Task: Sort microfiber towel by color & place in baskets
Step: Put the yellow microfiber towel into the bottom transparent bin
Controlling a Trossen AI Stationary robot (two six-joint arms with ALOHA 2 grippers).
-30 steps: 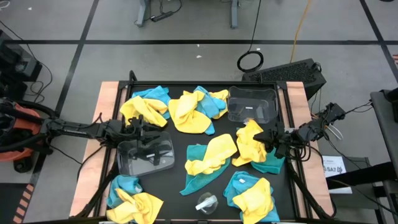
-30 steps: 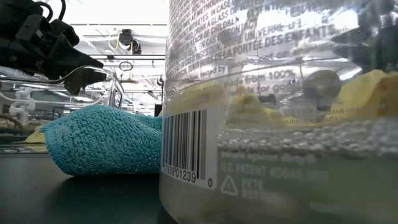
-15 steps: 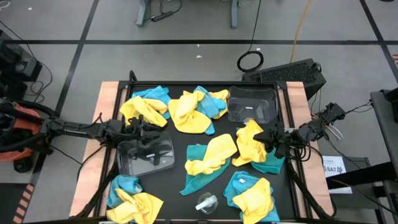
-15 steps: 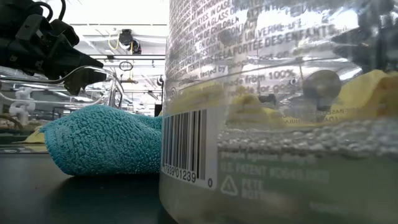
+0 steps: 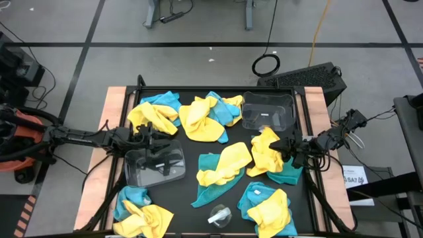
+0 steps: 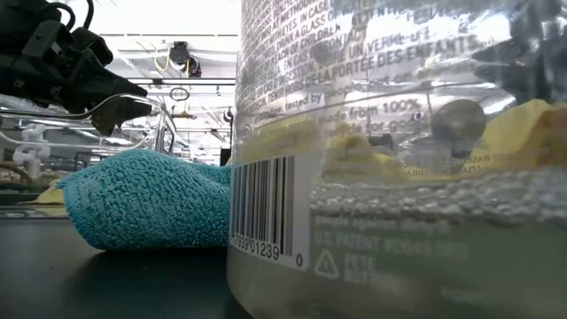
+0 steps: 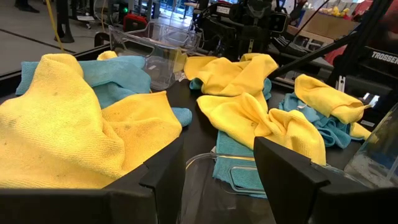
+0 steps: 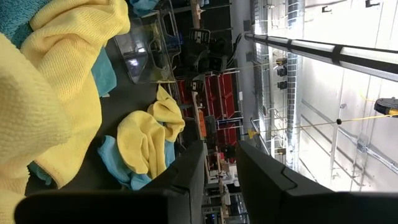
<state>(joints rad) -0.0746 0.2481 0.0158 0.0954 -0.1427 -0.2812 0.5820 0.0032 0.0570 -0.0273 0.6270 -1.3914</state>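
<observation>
Left gripper (image 5: 160, 149) raised near bench's left edge, fingers spread apart; right gripper (image 5: 280, 147) near right edge, fingers narrowly parted.

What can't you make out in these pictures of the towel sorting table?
- Low view: a clear labelled container fills most of the picture and hides the table behind it.
- High view: the left gripper covers part of the left basket, so a grip on its rim cannot be told.
- Right wrist view: the right gripper shows no towel between its fingers; yellow cloth blocks the nearer side.
</observation>
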